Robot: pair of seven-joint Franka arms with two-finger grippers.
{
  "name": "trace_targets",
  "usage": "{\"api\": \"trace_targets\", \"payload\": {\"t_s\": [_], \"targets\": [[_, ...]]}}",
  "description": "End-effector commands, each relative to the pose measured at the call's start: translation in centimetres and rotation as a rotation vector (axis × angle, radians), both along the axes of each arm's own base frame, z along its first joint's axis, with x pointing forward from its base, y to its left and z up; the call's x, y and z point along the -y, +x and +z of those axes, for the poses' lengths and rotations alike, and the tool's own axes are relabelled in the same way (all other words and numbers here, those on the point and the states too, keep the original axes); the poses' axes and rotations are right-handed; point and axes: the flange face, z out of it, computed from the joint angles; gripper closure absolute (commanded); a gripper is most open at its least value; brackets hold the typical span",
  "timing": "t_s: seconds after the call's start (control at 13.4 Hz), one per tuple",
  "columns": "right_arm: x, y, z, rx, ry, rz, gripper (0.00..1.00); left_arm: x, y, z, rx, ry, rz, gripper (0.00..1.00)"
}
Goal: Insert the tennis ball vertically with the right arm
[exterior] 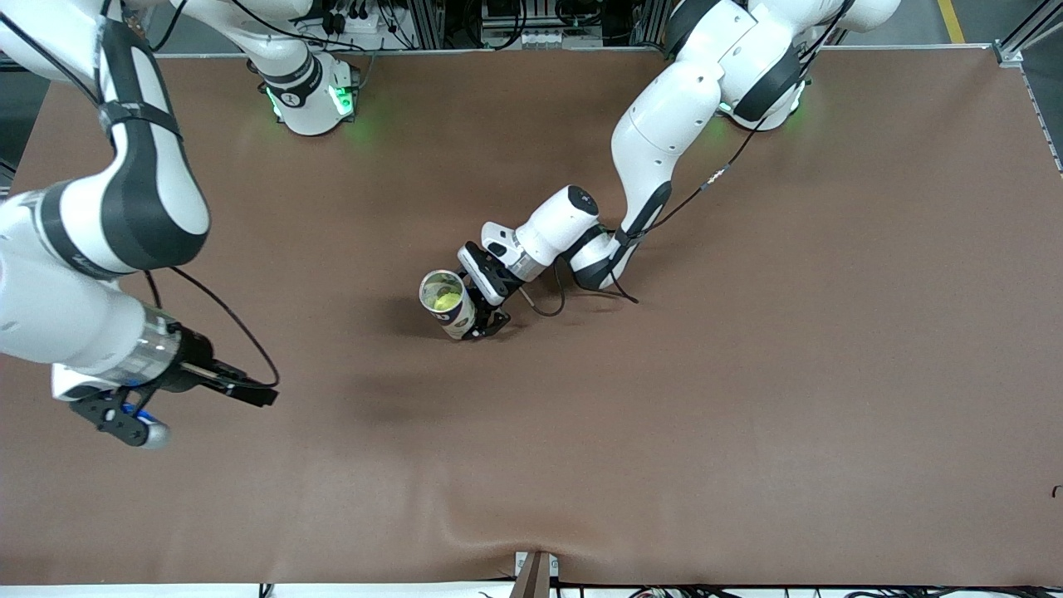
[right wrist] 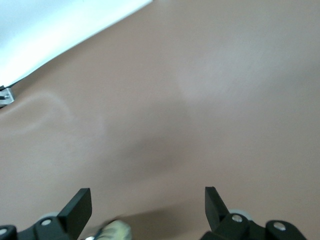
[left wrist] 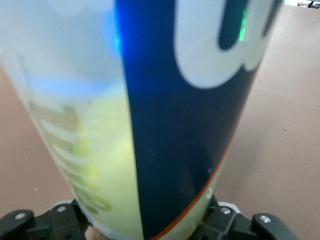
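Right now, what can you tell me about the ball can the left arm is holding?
The can is a see-through tube with an open mouth facing up. Its label, seen in the left wrist view, has a dark blue band with pale lettering, a yellow-green panel and a thin orange line low down. A yellow-green tennis ball sits inside. It stands slightly tilted near the middle of the brown table. The left hand is closed around its lower body; whether its base rests on the table cannot be told.
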Motion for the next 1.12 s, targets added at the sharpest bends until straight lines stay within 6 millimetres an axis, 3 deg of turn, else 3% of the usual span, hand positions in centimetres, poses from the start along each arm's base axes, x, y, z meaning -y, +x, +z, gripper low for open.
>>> {"api": "trace_targets", "payload": {"t_s": [0.0, 0.22, 0.45, 0.75, 1.05], "targets": [[1.1, -2.8, 3.8, -0.047, -0.177, 0.211, 0.0, 0.0, -0.1, -0.6, -0.003, -0.007, 0.013, 0.16], [2.3, -6.3, 9.6, -0.084, -0.204, 0.234, 0.0, 0.0, -0.1, -0.6, -0.003, -0.007, 0.013, 0.16], [5.2, -9.8, 13.3, -0.131, -0.18, 0.261, 0.0, -0.1, -0.1, -0.7, -0.003, -0.005, 0.014, 0.16], [7.3, -15.2, 13.6, -0.133, -0.164, 0.254, 0.0, -0.1, -0.1, -0.7, -0.003, -0.005, 0.014, 0.16], [9.1, -17.1, 12.6, -0.134, -0.135, 0.328, 0.0, -0.1, -0.2, -0.7, -0.004, -0.006, 0.013, 0.16]]}}
